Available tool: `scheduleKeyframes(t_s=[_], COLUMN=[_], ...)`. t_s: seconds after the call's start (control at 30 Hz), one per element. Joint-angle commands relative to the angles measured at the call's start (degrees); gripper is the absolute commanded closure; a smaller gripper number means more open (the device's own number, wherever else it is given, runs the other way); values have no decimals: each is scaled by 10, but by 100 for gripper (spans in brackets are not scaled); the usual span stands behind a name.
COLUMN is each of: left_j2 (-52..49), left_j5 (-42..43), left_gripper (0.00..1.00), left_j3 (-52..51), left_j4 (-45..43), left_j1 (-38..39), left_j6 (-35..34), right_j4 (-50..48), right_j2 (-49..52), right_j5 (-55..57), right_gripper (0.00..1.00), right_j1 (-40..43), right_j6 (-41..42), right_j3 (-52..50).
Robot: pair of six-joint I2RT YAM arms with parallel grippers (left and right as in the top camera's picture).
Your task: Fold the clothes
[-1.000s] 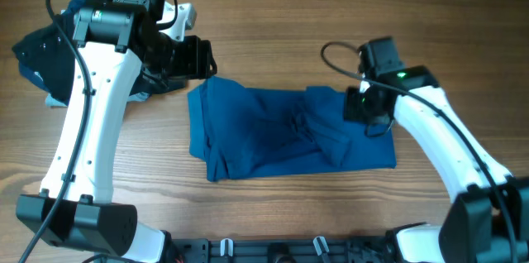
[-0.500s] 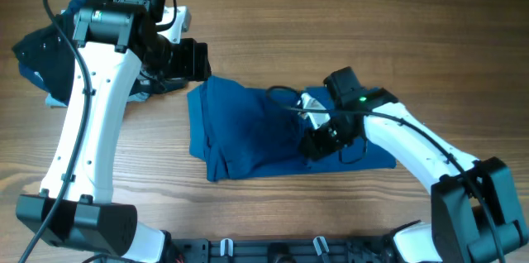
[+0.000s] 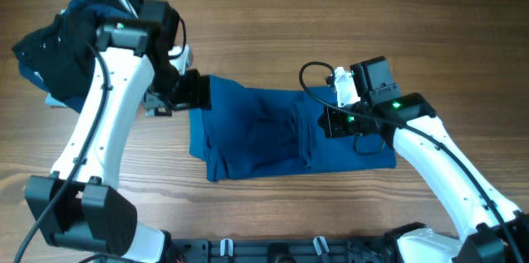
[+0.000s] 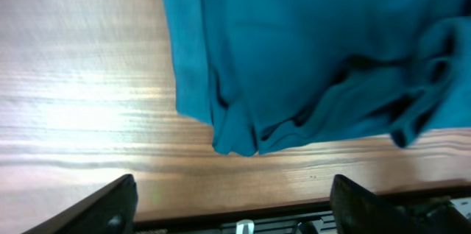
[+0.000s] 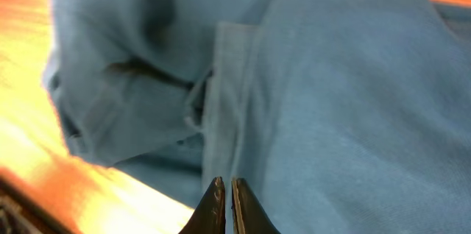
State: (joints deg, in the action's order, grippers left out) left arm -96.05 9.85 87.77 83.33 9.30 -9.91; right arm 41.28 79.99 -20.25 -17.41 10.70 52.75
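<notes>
A blue garment [image 3: 248, 135] lies crumpled in the middle of the wooden table, its right part laid over in a flatter fold. My left gripper [image 3: 195, 91] is at the garment's upper left corner. In the left wrist view it [image 4: 232, 215] is open and empty, above bare wood just off the cloth's edge [image 4: 309, 43]. My right gripper [image 3: 329, 122] hovers over the right part of the garment. In the right wrist view its fingers [image 5: 224, 184] are shut, with the blue cloth [image 5: 353, 79] below them and nothing visibly held.
A pile of dark blue and black clothes [image 3: 58, 44] sits at the far left behind the left arm. The wooden table [image 3: 273, 23] shows around the garment. A black rail runs along the front edge [image 3: 289, 251].
My right gripper moved a little left over the garment's right part, which now lies flatter. My left arm came down to the garment's upper left corner.
</notes>
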Motion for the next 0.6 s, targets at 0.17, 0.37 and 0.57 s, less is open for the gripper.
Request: scheduleKeyframes(t_s=[0.17,0.37,0.57], left_j2=[2,2,2], left_j5=[30,56,138], left_gripper=[2,0,0], left_j3=[-177,-319,-396], left_j4=[-145,-302,-419], left_j1=[-2,-8,-52], left_j6=[-58,-57,-57], right_j4=[-10,-27,-31], right_j2=[107,87,87], right_j5=[-138,-147,-147], right_gripper=[92,90,91], right_j1=[-17,-28,-28], right_j6=[-107,-124,-120], right_j3=[-7,-6,-6])
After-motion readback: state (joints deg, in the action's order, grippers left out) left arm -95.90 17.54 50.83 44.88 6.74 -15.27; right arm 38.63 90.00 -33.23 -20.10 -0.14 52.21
